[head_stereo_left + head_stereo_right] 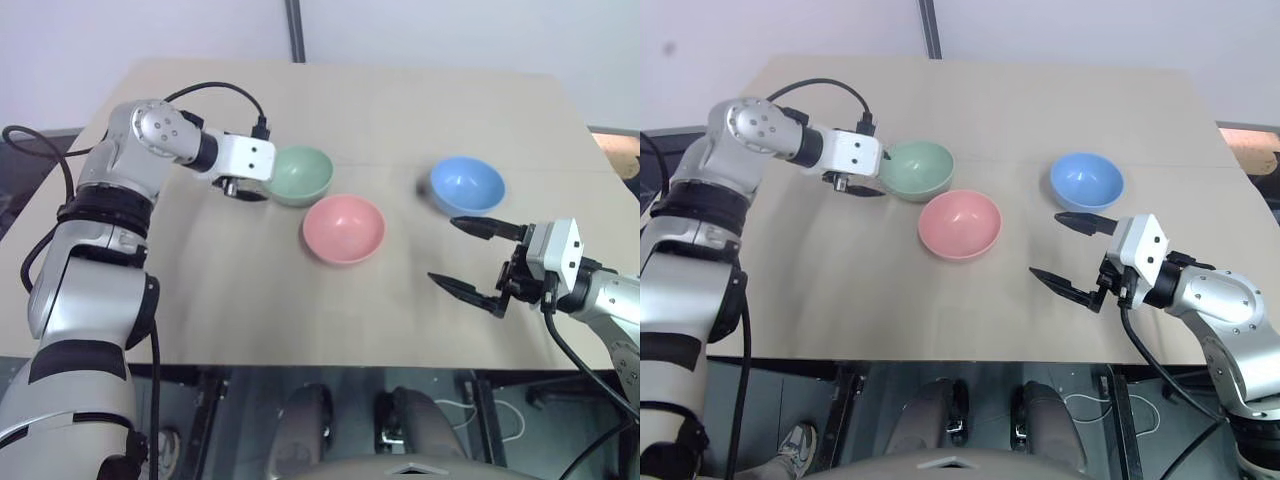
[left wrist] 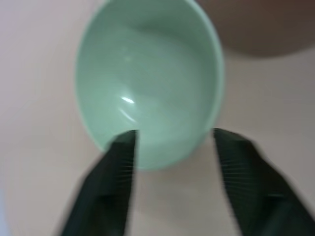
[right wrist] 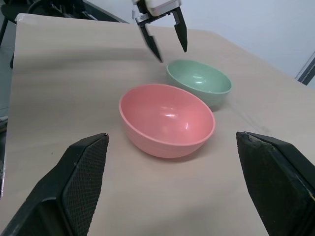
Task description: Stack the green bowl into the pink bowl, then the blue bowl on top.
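I'm on step one: left gripper (image 3: 165, 42) fingers spread at the green bowl (image 1: 299, 175), on the bench at 11 o'clock of the pink bowl (image 1: 344, 228); right gripper (image 1: 468, 259) open; next, pinch its rim.

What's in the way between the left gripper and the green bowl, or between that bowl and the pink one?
Nothing visible. The left gripper, fingers open, hangs right at the green bowl rim. The pink bowl sits beside it, with only bare table between them.
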### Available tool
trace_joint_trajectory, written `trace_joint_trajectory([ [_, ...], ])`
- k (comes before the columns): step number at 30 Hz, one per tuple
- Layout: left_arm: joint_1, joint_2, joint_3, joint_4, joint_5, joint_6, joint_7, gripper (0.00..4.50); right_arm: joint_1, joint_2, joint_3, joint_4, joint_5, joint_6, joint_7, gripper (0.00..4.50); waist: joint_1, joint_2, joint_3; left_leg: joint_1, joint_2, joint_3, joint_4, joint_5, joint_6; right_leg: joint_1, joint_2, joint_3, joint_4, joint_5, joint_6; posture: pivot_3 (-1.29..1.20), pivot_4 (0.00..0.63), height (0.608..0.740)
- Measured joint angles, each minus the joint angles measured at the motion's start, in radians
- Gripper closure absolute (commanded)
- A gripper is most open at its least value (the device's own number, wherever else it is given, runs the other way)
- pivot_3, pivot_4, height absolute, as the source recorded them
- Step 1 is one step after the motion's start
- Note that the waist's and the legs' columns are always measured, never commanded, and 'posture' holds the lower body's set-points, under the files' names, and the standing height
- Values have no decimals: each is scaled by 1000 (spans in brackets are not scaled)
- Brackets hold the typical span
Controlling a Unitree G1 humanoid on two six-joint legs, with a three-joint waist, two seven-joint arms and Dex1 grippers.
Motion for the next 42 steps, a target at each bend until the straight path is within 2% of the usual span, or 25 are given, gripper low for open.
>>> trace_joint_trajectory([
  [10,50,-80,-56,-33,93,-1,116,147,10,0,0,9,0,-1,9,0,0,0,0,0,0,0,1,0,0,0,0,0,0,0,0,0,150,740],
  [13,49,-106,-83,-6,136,-15,173,1011,21,0,-2,9,-2,-1,8,0,0,0,0,0,0,0,0,0,0,0,0,0,0,0,0,0,150,740],
  [14,48,-115,-91,5,150,-22,192,1431,27,0,-2,10,-3,-1,8,0,0,0,0,0,0,0,0,0,0,0,0,0,0,0,0,0,150,740],
  [20,22,-154,-125,78,203,-45,261,4476,51,-2,-17,9,-4,-3,6,0,-1,0,0,0,0,0,1,0,0,0,0,0,0,0,0,0,150,740],
  [24,14,-167,-118,85,182,-61,244,4476,61,-6,-30,9,-5,-4,5,0,-1,0,0,0,0,0,0,0,0,0,0,0,0,0,0,0,150,740],
  [30,19,-155,-38,-45,1,-70,92,4476,75,-7,-45,9,-7,-9,-4,0,-1,0,0,0,0,0,1,0,0,0,0,0,0,1,-2,0,150,740],
  [31,45,-143,-5,-144,-81,-51,33,4476,82,-8,-59,9,-7,-10,-6,0,-2,0,0,1,0,0,1,0,0,1,0,0,0,1,-2,0,150,740],
  [33,75,-133,9,-228,-142,-23,-17,4476,91,-11,-69,9,-7,-12,-8,0,-2,0,0,1,0,0,1,0,0,1,0,0,1,1,-2,0,150,740],
  [36,172,-74,21,-486,-305,65,-171,4476,115,-15,-90,10,-9,-20,-10,0,-6,0,0,3,0,0,0,0,0,3,0,1,1,1,-2,0,150,740],
  [39,221,-34,22,-627,-351,119,-217,3399,119,-16,-99,11,-14,-27,-11,0,-4,1,0,6,0,0,0,0,0,6,0,1,1,0,1,0,150,740],
  [42,255,-17,25,-689,-365,167,-224,2066,119,-14,-99,13,-24,-35,-13,0,-2,1,0,7,0,0,1,0,0,6,1,1,2,-1,2,0,150,740],
])
